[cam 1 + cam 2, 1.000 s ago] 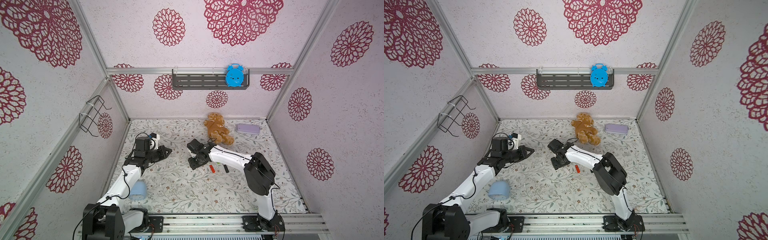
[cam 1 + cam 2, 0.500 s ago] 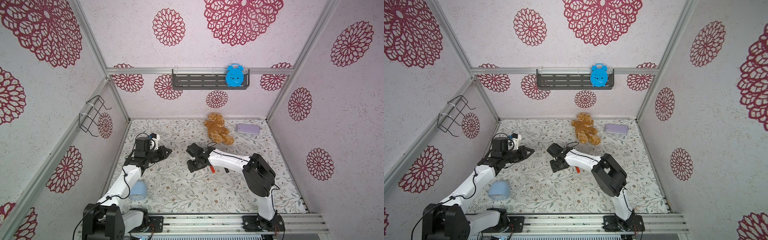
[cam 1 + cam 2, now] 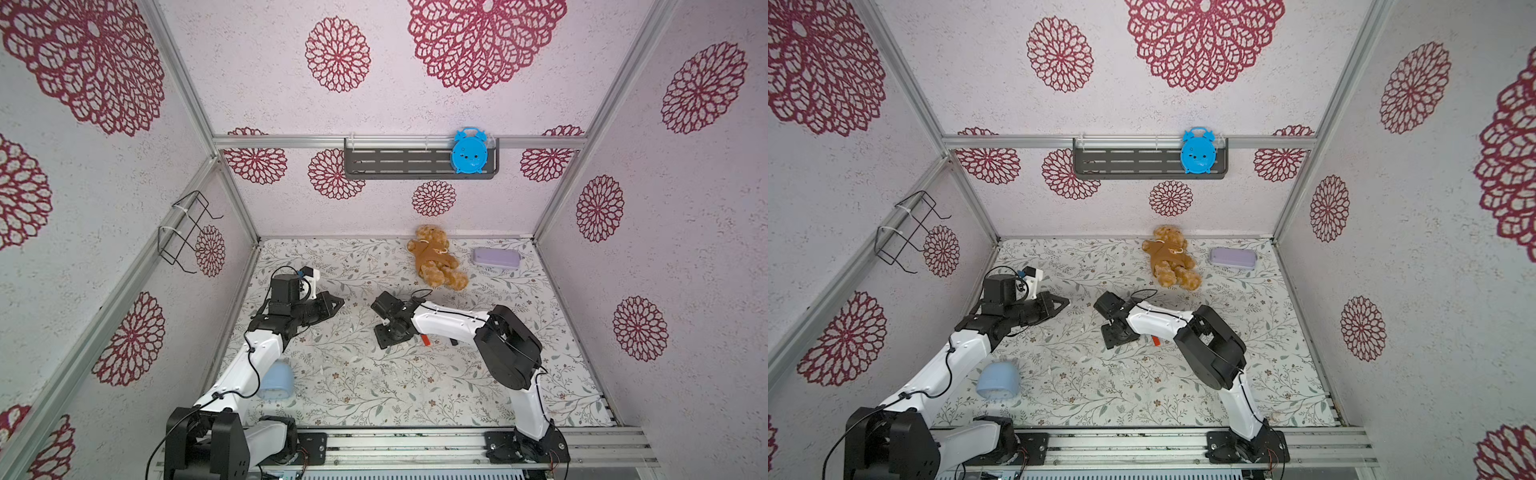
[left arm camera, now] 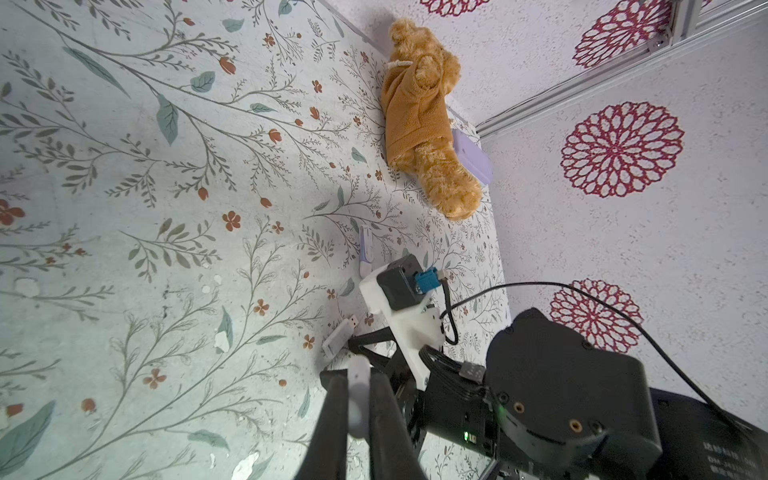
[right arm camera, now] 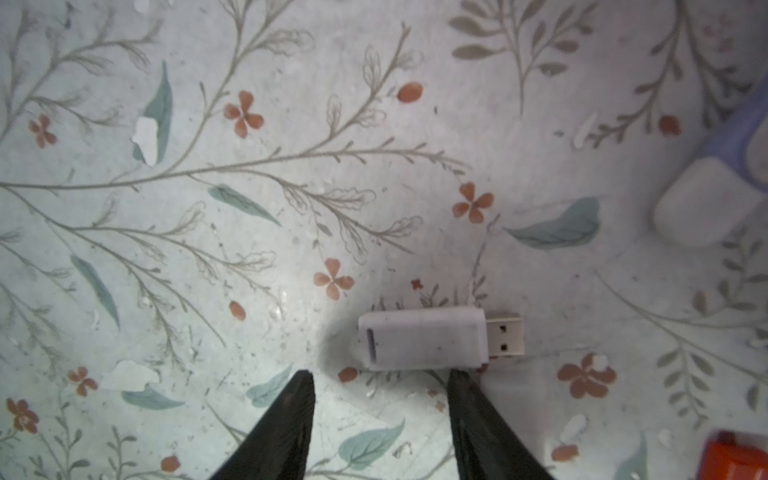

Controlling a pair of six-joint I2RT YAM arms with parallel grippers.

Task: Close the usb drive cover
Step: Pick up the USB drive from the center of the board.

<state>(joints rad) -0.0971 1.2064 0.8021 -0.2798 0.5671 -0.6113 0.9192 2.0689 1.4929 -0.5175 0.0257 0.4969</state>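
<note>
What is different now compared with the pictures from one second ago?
The right gripper has shifted slightly toward the front of the table, tips by the white usb drive, jaws open, holding nothing. The left gripper, shut on a white cap, the teddy bear and the purple case stayed as they were.

Looks down on the floral counter (image 5: pixel 208 216); shows a white usb drive (image 5: pixel 424 343) lying flat, metal plug (image 5: pixel 505 334) bare; finds the right tool (image 5: pixel 380 374) parted and empty, one dark fingertip (image 5: pixel 461 380) just beside the drive's long edge; catches a blurred white-and-purple thing (image 5: pixel 706 203) and an orange thing (image 5: pixel 735 457) at the frame's edge.
</note>
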